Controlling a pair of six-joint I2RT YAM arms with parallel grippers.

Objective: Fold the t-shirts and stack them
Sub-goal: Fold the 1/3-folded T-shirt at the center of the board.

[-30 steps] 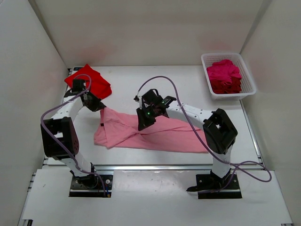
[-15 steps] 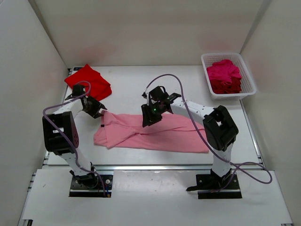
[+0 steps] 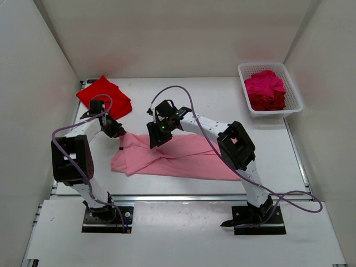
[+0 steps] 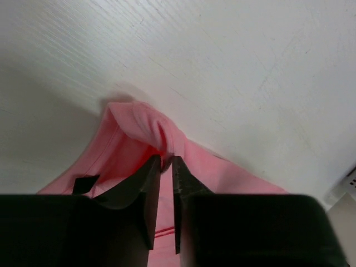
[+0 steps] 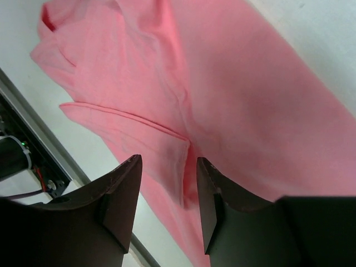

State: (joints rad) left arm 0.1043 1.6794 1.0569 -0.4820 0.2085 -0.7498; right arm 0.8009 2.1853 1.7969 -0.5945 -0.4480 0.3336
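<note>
Red shirt (image 3: 105,95) far left, basket (image 3: 268,113) far right.

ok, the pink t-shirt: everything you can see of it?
The pink t-shirt is soft, thin-looking cloth, lying creased and mostly flat on the table, long side left to right, a hemmed flap folded over. Its far-left corner is bunched up, pinched in the left hand. The right hand hangs open above it.

You have one table (image 3: 222,100) with two t-shirts laid out on it: one light pink t-shirt (image 3: 183,158) and one bright red t-shirt (image 3: 108,95). One white basket (image 3: 276,113) holds one magenta heap (image 3: 266,86); you cannot tell the shirt count there. Two arms, left arm (image 3: 69,158) and right arm (image 3: 239,146). Two grippers, left gripper (image 3: 119,133) and right gripper (image 3: 154,142).
</note>
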